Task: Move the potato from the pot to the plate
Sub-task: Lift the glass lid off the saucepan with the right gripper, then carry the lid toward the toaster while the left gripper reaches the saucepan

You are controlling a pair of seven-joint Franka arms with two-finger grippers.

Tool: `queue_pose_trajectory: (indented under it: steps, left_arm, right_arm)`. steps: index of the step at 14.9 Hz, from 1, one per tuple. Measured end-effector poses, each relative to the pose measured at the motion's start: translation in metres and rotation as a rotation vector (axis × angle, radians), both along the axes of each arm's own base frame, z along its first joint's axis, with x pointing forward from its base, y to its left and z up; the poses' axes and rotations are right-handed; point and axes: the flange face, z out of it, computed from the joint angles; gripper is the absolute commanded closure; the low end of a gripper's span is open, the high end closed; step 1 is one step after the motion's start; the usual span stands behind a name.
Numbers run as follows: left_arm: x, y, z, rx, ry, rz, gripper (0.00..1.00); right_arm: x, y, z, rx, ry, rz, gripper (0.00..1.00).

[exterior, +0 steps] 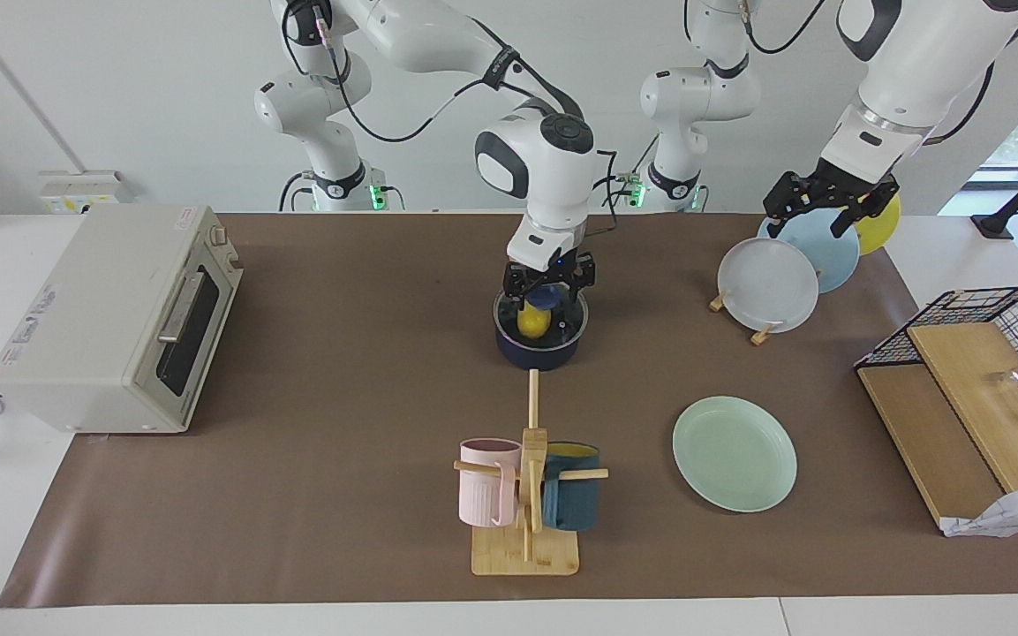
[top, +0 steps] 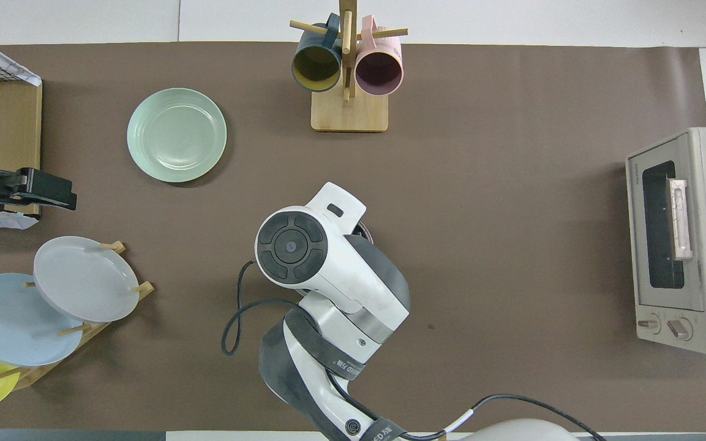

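Facing view shows my right gripper (exterior: pixel 549 291) lowered straight down into the dark navy-blue round saucepan (exterior: pixel 539 352), its fingers set on either side of a blue object beside the small bright yellow lumpy potato (exterior: pixel 533 321), which sits inside the pot. Whether the fingers already clamp the blue object or only flank it, I cannot tell. The pot stands near the middle of the brown table mat (exterior: pixel 341 371), nearer to the robots than the wooden mug rack (exterior: pixel 528 495) that carries a pink ribbed mug (exterior: pixel 486 481) and a dark teal mug (exterior: pixel 572 486). From overhead my own right arm covers the pot, and only a sliver of its rim (top: pixel 365 229) shows. The pale mint-green round plate with the ridged rim (exterior: pixel 735 452) lies flat on the mat, well apart from the pot, toward the left arm's end of the table and farther from the robots than the pot. My left gripper (exterior: pixel 829 205) waits in the air beside the wooden rack of standing plates: a grey-white one (exterior: pixel 768 284), a light blue one (exterior: pixel 831 252) and a yellow one (exterior: pixel 881 225). Its fingers look spread and hold nothing. A beige toaster oven (exterior: pixel 116 318) sits at the right arm's end.
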Motion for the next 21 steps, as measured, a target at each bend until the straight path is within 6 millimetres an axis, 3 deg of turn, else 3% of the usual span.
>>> queue_pose_trajectory:
  steps: [7, 13, 19, 21]
  left_arm:
    - [0.000, -0.001, 0.000, 0.000, 0.000, -0.003, 0.00]
    - [0.000, 0.000, 0.000, 0.000, 0.000, 0.000, 0.00]
    - [0.001, -0.002, 0.001, -0.002, -0.013, -0.004, 0.00]
    - [0.001, -0.007, 0.001, -0.002, -0.017, -0.011, 0.00]
  right_arm:
    - [-0.002, -0.002, -0.001, -0.005, 0.003, 0.001, 0.47]
    - [-0.001, -0.003, 0.001, -0.004, 0.001, -0.001, 0.47]
    - [0.005, -0.018, 0.037, 0.003, -0.019, 0.009, 0.47]
    - [0.017, -0.038, 0.046, -0.001, -0.023, 0.033, 0.47]
